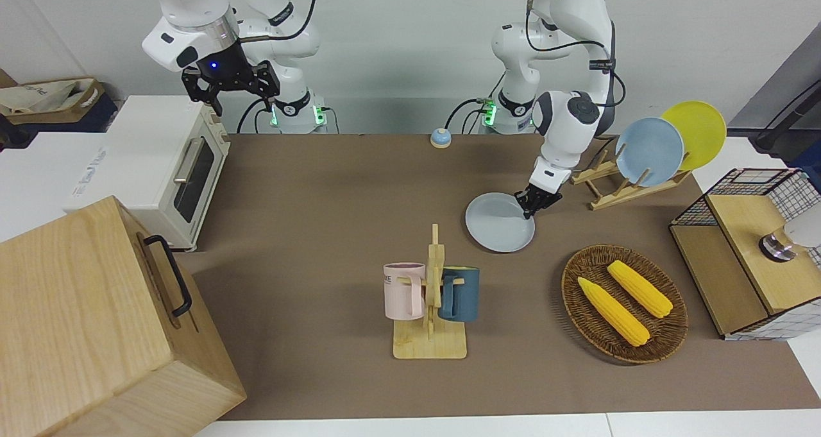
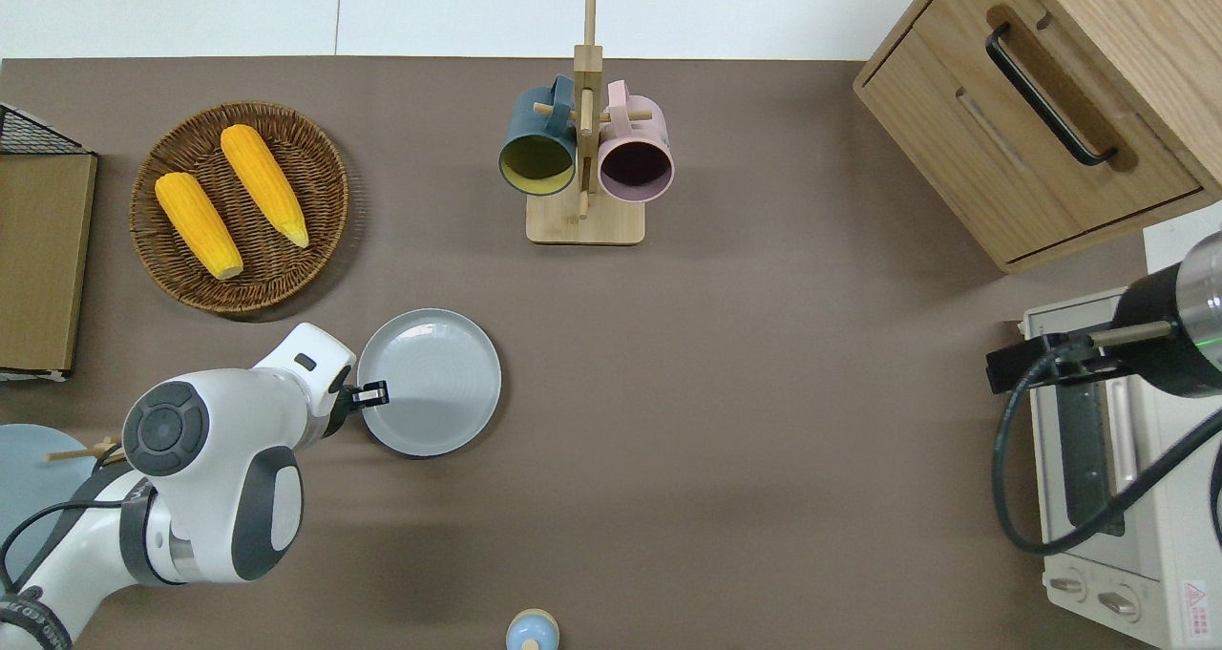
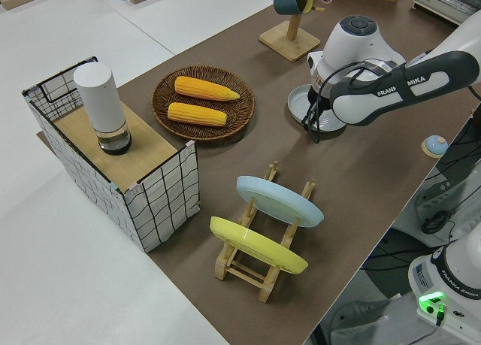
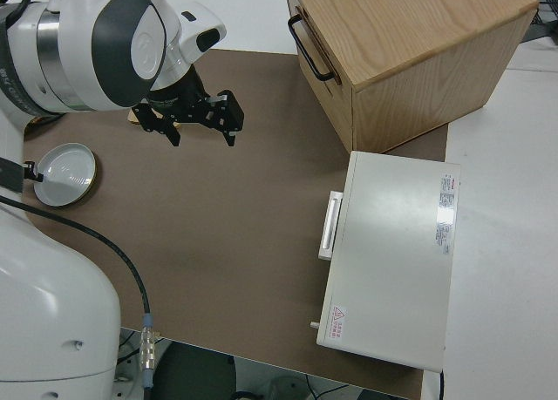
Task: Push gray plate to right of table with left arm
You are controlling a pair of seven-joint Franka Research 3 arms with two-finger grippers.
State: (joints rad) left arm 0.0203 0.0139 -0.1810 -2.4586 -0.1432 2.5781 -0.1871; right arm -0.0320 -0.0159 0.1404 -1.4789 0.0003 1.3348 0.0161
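The gray plate [image 1: 499,225] [image 2: 434,378] lies flat on the brown table [image 1: 333,187] [image 2: 764,440], nearer to the robots than the corn basket. It also shows in the left side view [image 3: 299,101] and the right side view [image 4: 65,172]. My left gripper [image 1: 528,212] [image 2: 378,394] is shut and angled down, with its tip at the plate's rim on the edge toward the left arm's end of the table. My right gripper [image 1: 242,100] [image 4: 202,137] is open, empty and parked.
A mug rack [image 2: 584,154] with two mugs stands farther from the robots. A wicker basket [image 2: 239,206] holds two corn cobs. A dish rack holds a sky-blue plate [image 1: 649,151] and a yellow plate [image 1: 696,132]. A toaster oven [image 1: 160,167] and a wooden cabinet [image 1: 96,321] stand at the right arm's end.
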